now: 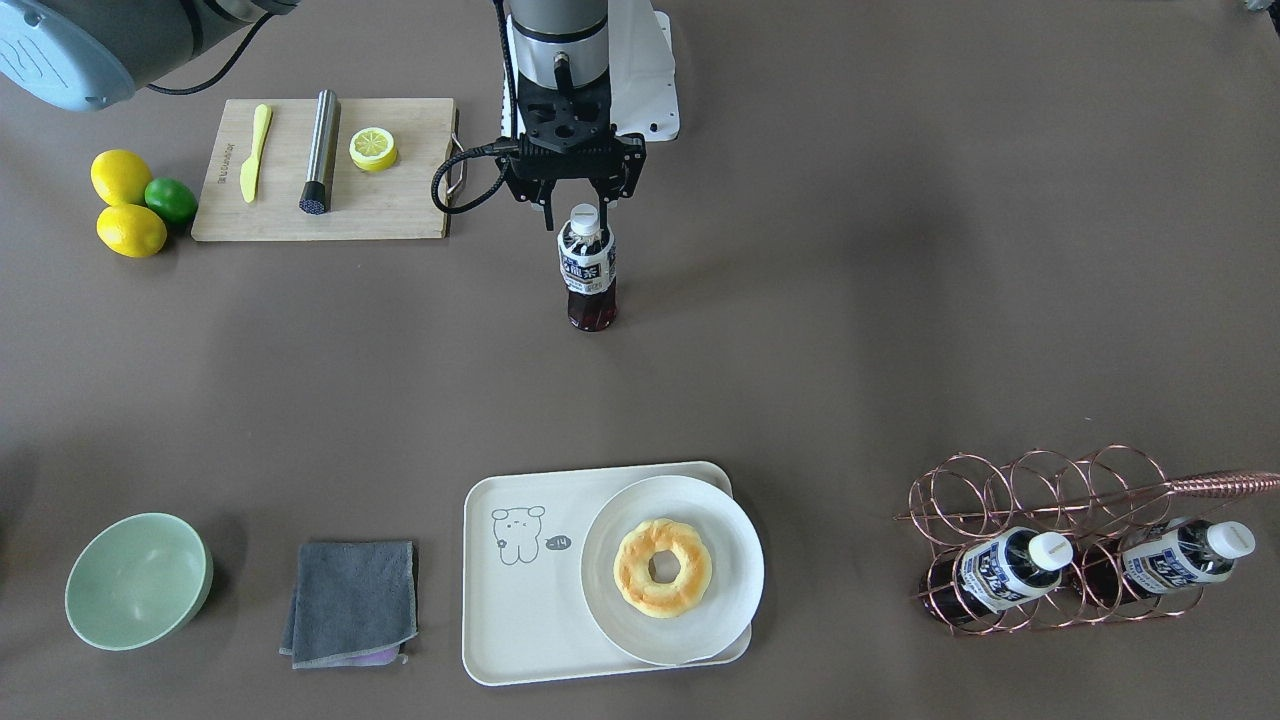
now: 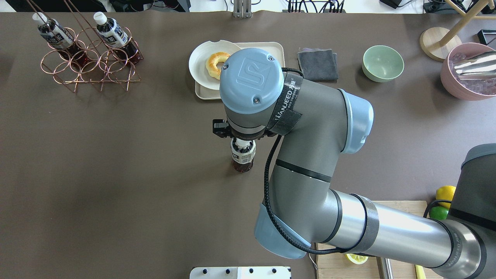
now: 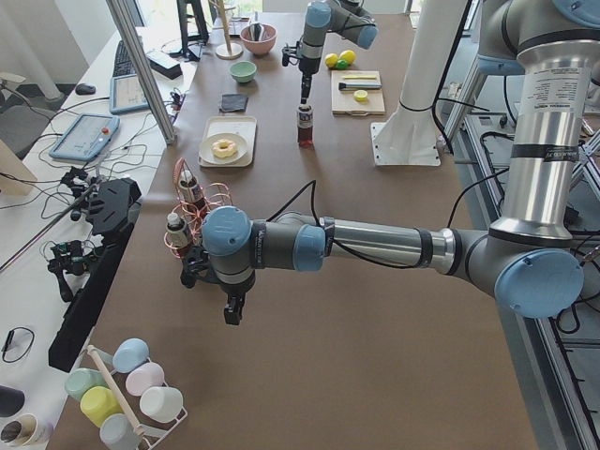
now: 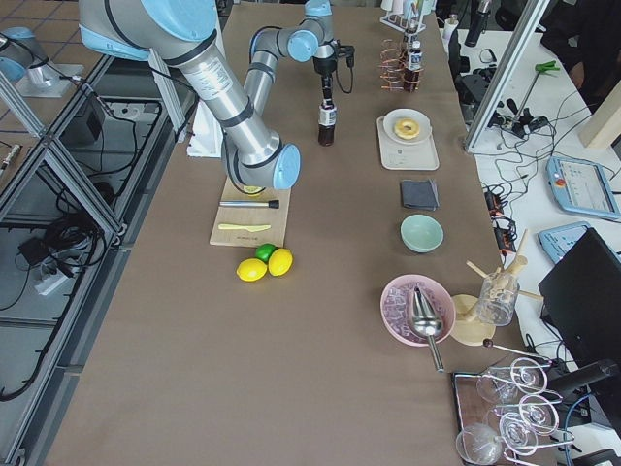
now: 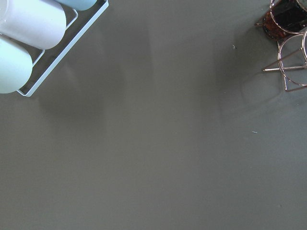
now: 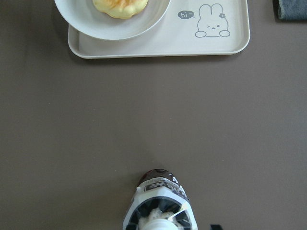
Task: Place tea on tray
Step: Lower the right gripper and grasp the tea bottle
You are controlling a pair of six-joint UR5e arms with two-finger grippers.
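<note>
A tea bottle [image 1: 587, 270] with a white cap stands upright on the brown table, mid-table, apart from the tray; it also shows in the overhead view [image 2: 242, 157] and the right wrist view [image 6: 160, 201]. My right gripper [image 1: 580, 212] hangs over it, open, with a finger on each side of the cap and not touching it. The cream tray [image 1: 510, 620] lies beyond it toward the far edge, its bear half bare. A round plate [image 1: 740, 560] with a doughnut [image 1: 662, 567] covers the tray's other half. My left gripper [image 3: 231, 317] hovers beside the wire rack; I cannot tell whether it is open.
A copper wire rack [image 1: 1040, 490] holds two more tea bottles [image 1: 1010, 570]. A wooden board [image 1: 400, 200] carries a knife, a metal cylinder and a lemon half. A green bowl [image 1: 138, 580] and a grey cloth [image 1: 352, 600] lie beside the tray. Pastel cups [image 5: 29, 43] stand near my left gripper.
</note>
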